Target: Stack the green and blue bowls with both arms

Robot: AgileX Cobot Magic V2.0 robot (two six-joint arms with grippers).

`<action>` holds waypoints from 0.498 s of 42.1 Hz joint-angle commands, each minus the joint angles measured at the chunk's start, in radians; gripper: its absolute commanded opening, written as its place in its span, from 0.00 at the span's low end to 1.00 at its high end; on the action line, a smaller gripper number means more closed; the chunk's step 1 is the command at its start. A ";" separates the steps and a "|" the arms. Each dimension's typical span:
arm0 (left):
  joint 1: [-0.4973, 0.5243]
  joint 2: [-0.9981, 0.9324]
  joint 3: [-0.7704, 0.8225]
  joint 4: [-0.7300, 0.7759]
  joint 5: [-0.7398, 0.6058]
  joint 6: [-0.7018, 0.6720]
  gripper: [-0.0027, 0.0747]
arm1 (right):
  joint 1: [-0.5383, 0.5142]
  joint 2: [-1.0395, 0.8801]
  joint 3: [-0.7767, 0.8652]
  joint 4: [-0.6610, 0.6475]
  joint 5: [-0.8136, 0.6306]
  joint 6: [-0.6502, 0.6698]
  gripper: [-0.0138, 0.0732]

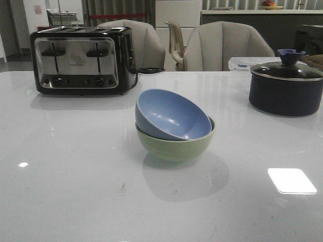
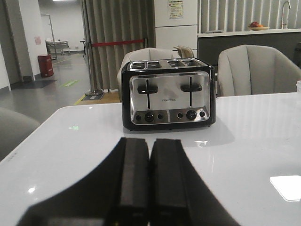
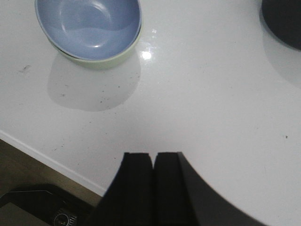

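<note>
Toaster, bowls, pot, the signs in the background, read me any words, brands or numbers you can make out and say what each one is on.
None can be read for certain.
Toaster: small brand mark on its steel front, too blurred to read.
Paper sign on the back wall: print too small.
Blue bowl, green bowl, lidded pot: no lettering visible.

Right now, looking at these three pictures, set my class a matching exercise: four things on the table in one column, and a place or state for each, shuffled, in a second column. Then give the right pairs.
Column one
1. blue bowl
2. green bowl
3. toaster
4. dark pot

Column two
A. stands far back on the robot's left side of the table
B. sits tilted inside another bowl
C. stands on the robot's right side, with its lid on
D. rests on the table, holding another bowl

Right pairs: 1-B, 2-D, 3-A, 4-C
</note>
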 commanded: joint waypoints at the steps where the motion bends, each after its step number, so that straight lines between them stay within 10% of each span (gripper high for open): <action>1: 0.003 -0.022 0.020 -0.013 -0.098 -0.003 0.16 | -0.001 -0.005 -0.027 -0.011 -0.055 -0.008 0.20; 21: 0.003 -0.022 0.020 -0.013 -0.098 -0.003 0.16 | -0.007 -0.055 0.001 -0.027 -0.077 -0.008 0.20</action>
